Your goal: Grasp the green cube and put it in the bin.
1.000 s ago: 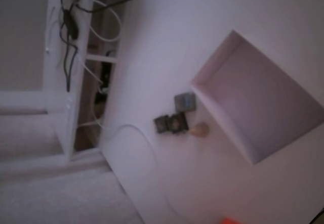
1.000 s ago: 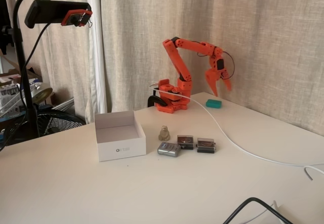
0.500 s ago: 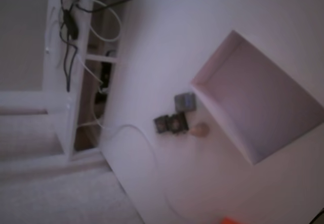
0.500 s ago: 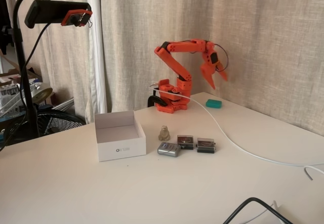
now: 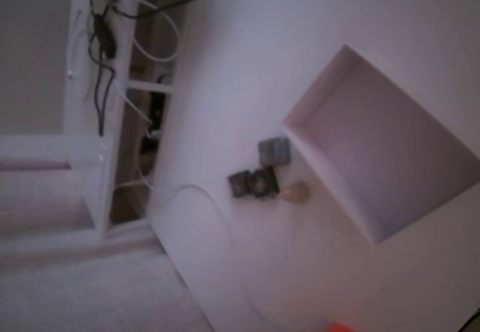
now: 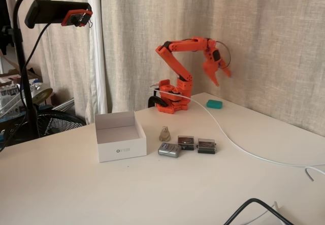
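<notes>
The small teal-green block (image 6: 214, 103) lies flat on the far right of the white table (image 6: 152, 194), long axis running left-right — bare tabletop all around it. The orange arm's gripper (image 6: 219, 77) hangs in air above it, fingers slightly parted, holding nothing. The shallow white cardboard box (image 6: 121, 136) (image 5: 382, 145) sits open well to the left.

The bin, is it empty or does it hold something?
Empty: the bin shows only bare inside, and the green cube lies on the table beyond it.
</notes>
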Tool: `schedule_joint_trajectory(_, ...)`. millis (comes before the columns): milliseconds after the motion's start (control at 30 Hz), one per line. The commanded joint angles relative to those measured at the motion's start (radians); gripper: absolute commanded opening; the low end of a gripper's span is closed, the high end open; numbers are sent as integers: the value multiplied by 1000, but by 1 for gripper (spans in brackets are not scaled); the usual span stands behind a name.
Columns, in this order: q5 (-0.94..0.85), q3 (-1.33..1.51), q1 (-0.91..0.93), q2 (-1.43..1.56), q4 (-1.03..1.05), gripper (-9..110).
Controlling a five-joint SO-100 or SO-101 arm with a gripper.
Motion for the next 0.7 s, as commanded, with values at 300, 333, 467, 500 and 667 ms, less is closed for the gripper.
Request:
schedule_joint_trajectory(300, 3, -276, 75, -252, -155, 30)
schedule_joint_trajectory(333, 3, -244, 98, -244, -149, 30)
schedule_joint_trajectory(467, 5, -193, 209, -264, -152, 25)
schedule_joint_trajectory(500, 3, -198, 229, -278, -160, 25)
schedule_joint_trajectory(667, 0, -189, 222, -262, -87, 21)
